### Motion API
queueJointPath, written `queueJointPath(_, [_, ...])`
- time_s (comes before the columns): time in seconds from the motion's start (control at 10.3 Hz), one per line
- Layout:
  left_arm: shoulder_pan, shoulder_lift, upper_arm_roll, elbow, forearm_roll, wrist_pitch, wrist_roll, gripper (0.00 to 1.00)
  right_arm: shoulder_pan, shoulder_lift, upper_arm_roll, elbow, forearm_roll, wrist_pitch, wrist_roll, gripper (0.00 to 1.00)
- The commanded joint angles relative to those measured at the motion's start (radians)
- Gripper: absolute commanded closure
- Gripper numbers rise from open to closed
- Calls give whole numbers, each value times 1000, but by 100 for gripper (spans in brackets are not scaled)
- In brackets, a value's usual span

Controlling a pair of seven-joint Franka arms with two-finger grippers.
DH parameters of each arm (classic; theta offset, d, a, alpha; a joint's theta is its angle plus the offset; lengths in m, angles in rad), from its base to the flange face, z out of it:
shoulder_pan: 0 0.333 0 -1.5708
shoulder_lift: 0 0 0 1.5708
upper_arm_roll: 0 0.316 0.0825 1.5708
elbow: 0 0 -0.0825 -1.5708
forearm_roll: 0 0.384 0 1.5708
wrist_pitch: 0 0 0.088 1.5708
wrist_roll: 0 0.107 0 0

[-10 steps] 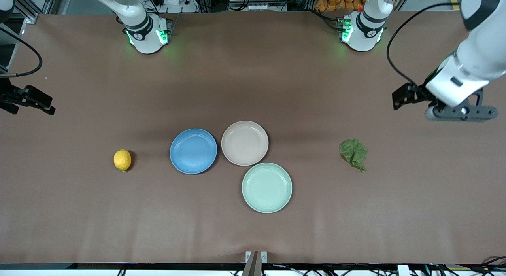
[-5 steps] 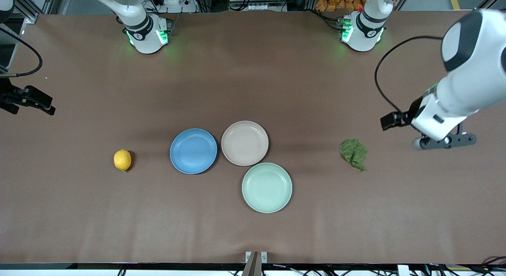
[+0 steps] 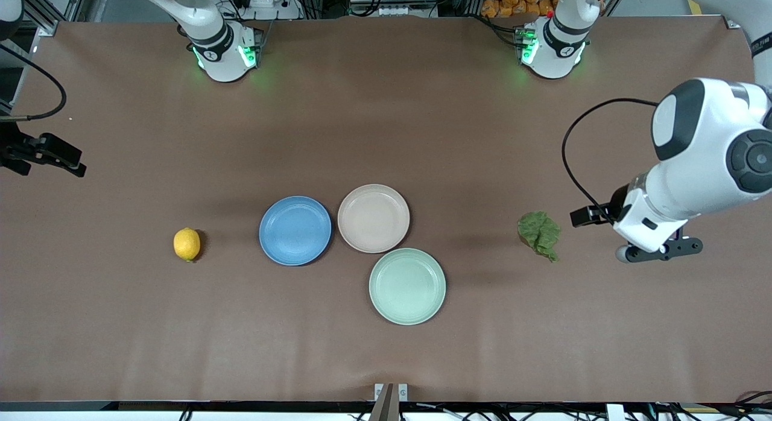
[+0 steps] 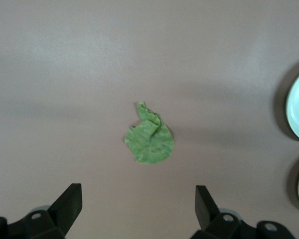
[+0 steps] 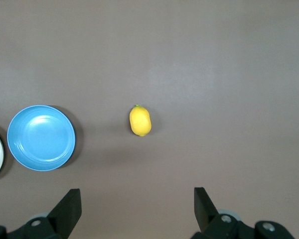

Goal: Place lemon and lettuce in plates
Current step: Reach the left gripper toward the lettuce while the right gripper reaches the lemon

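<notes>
Brown worktop (image 3: pixel 386 125) carries everything, and the blue plate (image 3: pixel 295 230) serves as the landmark. Touching the blue plate's rim, toward the left arm's end, lies the beige-pink plate (image 3: pixel 373 218), a little farther from the front camera. A mint-green plate (image 3: pixel 407 286) sits nearer the front camera than the blue plate and just beside the beige-pink one. All three plates hold nothing. The lemon (image 3: pixel 187 244) lies on the worktop near the blue plate, toward the right arm's end. The lettuce (image 3: pixel 540 233) lies well apart from the blue plate, toward the left arm's end.

The left gripper (image 4: pixel 138 211) hangs over the worktop just beside the lettuce, fingers (image 4: pixel 70 201) spread wide and grasping nothing. The right gripper (image 5: pixel 137 209) waits over the table's edge at the right arm's end, well apart from the blue plate, fingers (image 5: pixel 70 206) likewise spread and free.
</notes>
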Motion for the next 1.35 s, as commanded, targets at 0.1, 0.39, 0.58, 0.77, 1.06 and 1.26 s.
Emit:
queueJointPath(0.1, [-5,42,-5,15,1,40,-113,0,-1,26,5,11,-9,-11,10,0])
queueJointPath(0.39, [-17,113,-8,4,11,193,-315,0,0,106,5,9,-8,26,9,0])
queueJointPath(0.58, [-8,110,-9,-85,28,239,-292,0,-6,140,5,11,-9,43,9,0])
queueJointPath(0.77, [-13,103,-12,-196,38,351,-290,0,-14,184,5,9,-8,52,6,0])
queueJointPath(1.06, [-8,53,-18,-434,94,593,-284,0,-8,218,5,-43,-5,122,6,0])
queueJointPath(1.26, [-17,96,-18,-444,117,615,-283,0,-6,218,5,-135,-5,238,6,0])
